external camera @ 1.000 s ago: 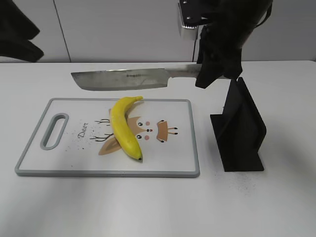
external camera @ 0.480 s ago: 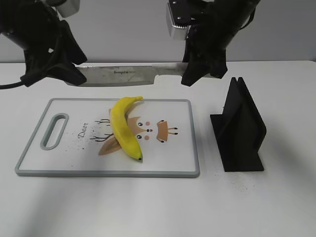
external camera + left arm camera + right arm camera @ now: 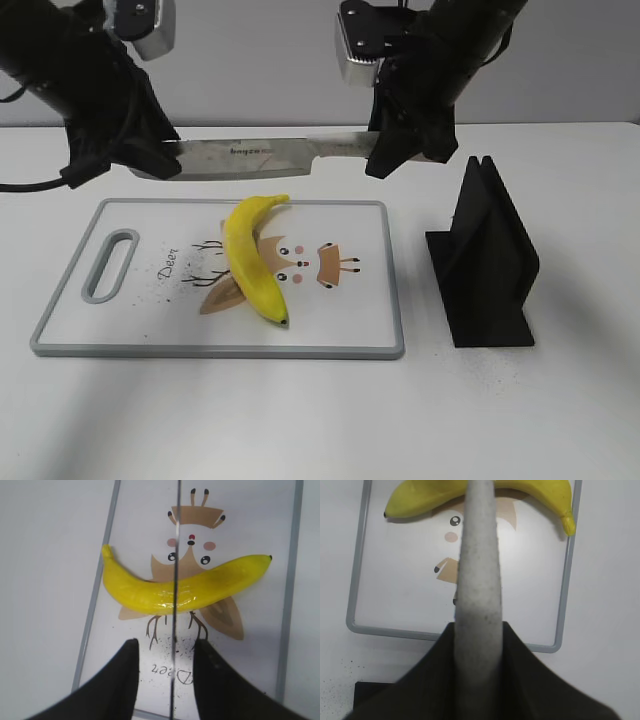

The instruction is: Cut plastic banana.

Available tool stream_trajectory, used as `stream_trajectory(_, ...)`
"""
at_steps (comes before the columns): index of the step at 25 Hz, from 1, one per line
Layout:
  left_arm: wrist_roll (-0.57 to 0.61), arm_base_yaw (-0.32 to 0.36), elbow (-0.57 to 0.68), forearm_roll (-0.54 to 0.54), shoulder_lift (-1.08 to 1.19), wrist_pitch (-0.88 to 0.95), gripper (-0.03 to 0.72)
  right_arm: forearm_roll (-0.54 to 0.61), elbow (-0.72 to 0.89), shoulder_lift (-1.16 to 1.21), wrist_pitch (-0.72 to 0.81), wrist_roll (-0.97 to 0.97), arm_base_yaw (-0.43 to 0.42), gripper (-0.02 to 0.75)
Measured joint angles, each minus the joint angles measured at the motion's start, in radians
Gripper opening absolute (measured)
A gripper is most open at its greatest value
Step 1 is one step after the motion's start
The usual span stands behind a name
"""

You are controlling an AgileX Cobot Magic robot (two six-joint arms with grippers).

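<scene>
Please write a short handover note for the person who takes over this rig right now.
Right gripper: shut on the grey handle of the steel kitchen knife.
Left gripper: fingers either side of the blade's far end; contact cannot be told.
Glossy yellow plastic banana: whole, on the white deer-print cutting board, under the blade.
Black knife stand: empty.
Done: knife taken up. Left: the cut.

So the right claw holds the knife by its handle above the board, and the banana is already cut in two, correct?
Not quite. The banana is still whole: the left wrist view shows it in one piece under the blade, and the exterior view agrees. The rest holds: the right claw grips the knife by its handle above the board.
</scene>
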Motion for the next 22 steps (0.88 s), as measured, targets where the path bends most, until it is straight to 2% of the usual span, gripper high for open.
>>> stream_trajectory(7,0.0,0.0,0.0,0.0,0.022,-0.004,0.344,0.0,0.0,0.0,-0.003,-0.002,0.0,0.181)
stream_trajectory(9,0.0,0.0,0.0,0.0,0.022,-0.006,0.323,0.0,0.0,0.0,-0.004,-0.002,0.0,0.181)
stream_trajectory(12,0.0,0.0,0.0,-0.002,0.022,-0.008,0.208,0.0,0.0,0.0,-0.013,-0.003,0.0,0.181)
stream_trajectory(14,0.0,0.0,0.0,-0.003,0.022,-0.009,0.07,0.0,0.0,0.0,-0.034,-0.003,0.0,0.181)
stream_trajectory(15,0.001,0.0,0.0,-0.003,0.022,-0.013,0.025,0.0,0.0,0.0,-0.036,-0.004,0.0,0.181)
stream_trajectory(17,0.001,0.0,0.0,-0.003,0.022,-0.02,-0.013,0.0,0.0,0.0,-0.042,0.011,0.0,0.181)
stream_trajectory(22,0.005,0.0,-0.001,0.002,0.045,-0.03,-0.018,-0.025,0.0,0.023,-0.043,0.15,0.003,0.195)
